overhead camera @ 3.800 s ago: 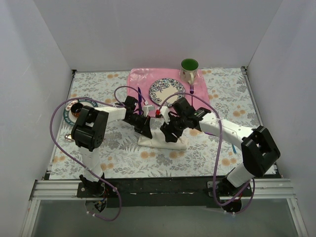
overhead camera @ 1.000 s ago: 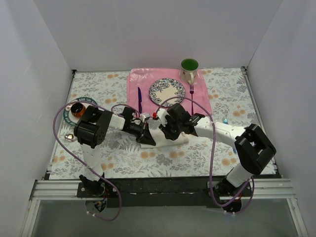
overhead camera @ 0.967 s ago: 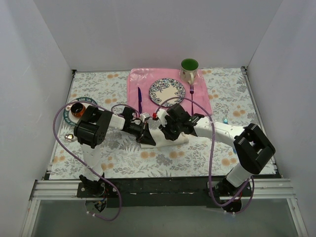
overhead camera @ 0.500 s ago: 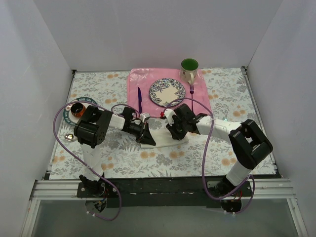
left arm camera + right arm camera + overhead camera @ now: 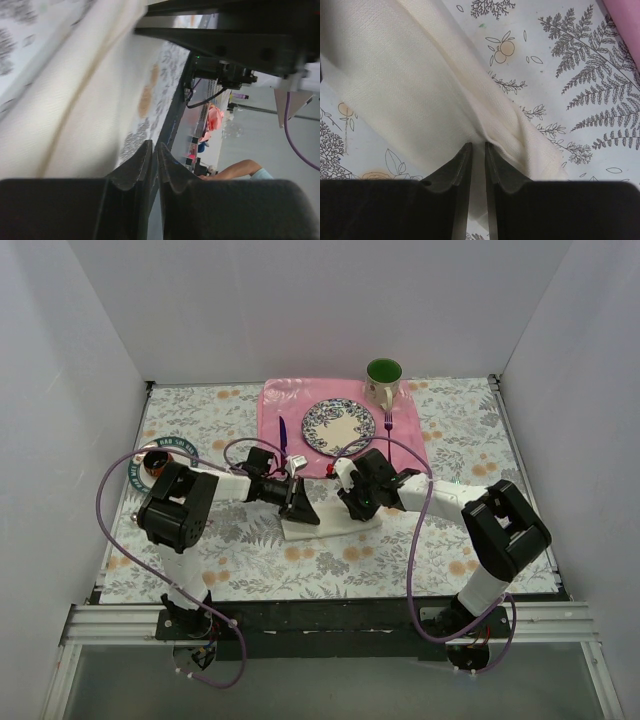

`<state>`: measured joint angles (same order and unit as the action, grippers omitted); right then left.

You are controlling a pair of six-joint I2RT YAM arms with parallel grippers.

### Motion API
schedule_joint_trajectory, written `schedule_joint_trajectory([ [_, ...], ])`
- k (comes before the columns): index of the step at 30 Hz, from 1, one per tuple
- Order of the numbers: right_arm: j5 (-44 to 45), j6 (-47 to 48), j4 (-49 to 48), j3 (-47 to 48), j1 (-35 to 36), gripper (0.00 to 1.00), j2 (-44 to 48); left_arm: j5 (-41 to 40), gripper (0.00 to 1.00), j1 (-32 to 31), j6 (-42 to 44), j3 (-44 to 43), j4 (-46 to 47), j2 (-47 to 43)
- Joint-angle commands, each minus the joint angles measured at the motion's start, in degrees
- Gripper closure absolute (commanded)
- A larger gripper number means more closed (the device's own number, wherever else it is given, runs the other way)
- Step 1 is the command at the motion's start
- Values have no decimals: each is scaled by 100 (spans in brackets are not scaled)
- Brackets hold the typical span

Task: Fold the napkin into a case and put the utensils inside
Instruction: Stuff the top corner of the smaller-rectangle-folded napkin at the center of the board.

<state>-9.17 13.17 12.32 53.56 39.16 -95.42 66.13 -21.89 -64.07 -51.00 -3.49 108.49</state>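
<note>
- The right claw (image 5: 478,144), nearly closed, pinches a napkin (image 5: 410,75) fold at its tips.
- The left claw (image 5: 154,145) is a slit apart and empty, with the napkin just beyond.
- The top view shows the left claw's tips.

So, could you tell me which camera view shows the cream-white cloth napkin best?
The right wrist view: the cream-white cloth napkin fills it sharply, fold and weave clear. Top external shows only a small, partly hidden strip; left wrist, a blurred stretch.

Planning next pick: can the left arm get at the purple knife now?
Probably yes: the knife lies uncovered on the pink placemat just beyond the left gripper, which would first have to leave the napkin.
</note>
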Motion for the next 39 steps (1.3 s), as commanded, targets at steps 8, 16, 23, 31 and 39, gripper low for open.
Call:
schedule_joint_trajectory([
  [8, 319, -25, 34, -118, -31, 76, -267, -398, 94, -386, -1054, -208, 1139, 329],
  [16, -75, -51, 244, 48, -48, 75, -21, -628, 100, -299, -1222, -226, 991, 1244],
  [23, -2708, -692, 1018, 961, -915, 69, 454, -750, 100, -263, -791, -261, 656, 1289],
  [31, -3556, -1273, 1318, 973, -1621, 69, -38, -759, 100, -272, -791, -331, 674, 1342],
  [39, -3698, -1633, 1194, 823, -2061, 69, -460, -759, 100, -263, -694, -358, 604, 1298],
])
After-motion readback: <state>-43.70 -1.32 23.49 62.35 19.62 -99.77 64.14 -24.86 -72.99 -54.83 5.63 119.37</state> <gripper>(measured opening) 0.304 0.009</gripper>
